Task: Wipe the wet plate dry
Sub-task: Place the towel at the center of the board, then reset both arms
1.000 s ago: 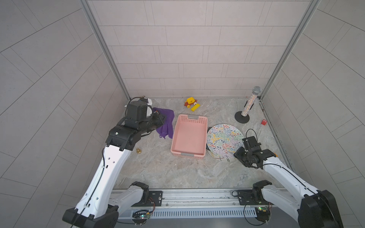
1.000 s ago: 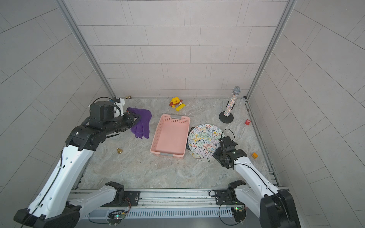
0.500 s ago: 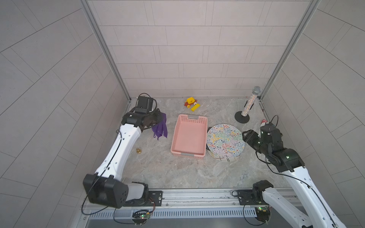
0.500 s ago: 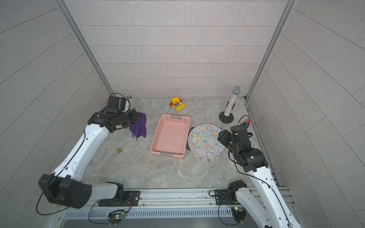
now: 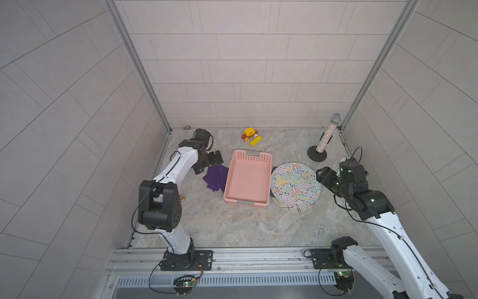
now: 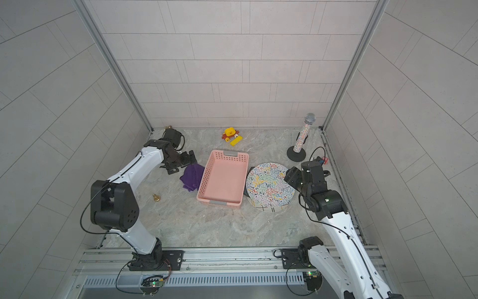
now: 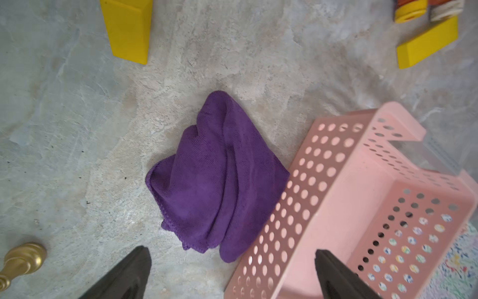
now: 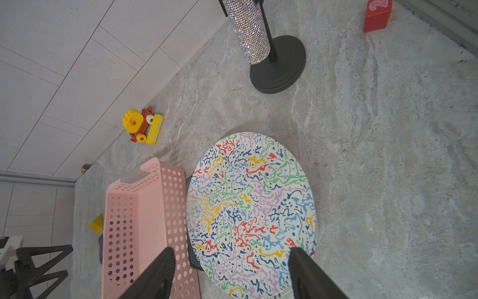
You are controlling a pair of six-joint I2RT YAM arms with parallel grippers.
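The plate (image 5: 294,185) (image 6: 269,185) (image 8: 251,207), round with coloured squiggles, lies tilted beside the pink basket's right wall, propped on something dark. My right gripper (image 5: 322,177) (image 6: 291,177) (image 8: 231,252) hangs open at the plate's right edge, its fingers spread over the plate and holding nothing. A crumpled purple cloth (image 5: 216,177) (image 6: 191,177) (image 7: 217,176) lies on the table against the basket's left wall. Just behind it, my left gripper (image 5: 208,164) (image 6: 181,163) (image 7: 231,253) stands wide open and empty.
The pink perforated basket (image 5: 230,176) (image 7: 336,181) (image 8: 144,207) sits mid-table. A glitter microphone on a black stand (image 5: 328,134) is at the back right, a toy car (image 5: 249,133) and yellow block (image 5: 256,141) at the back. A brass knob (image 5: 182,198) lies left, a red block (image 8: 376,16) by the right wall.
My left gripper opened and let go of the purple cloth, which now lies beside the basket. My right arm rose from the front to the plate's right edge, its jaws spreading wider.
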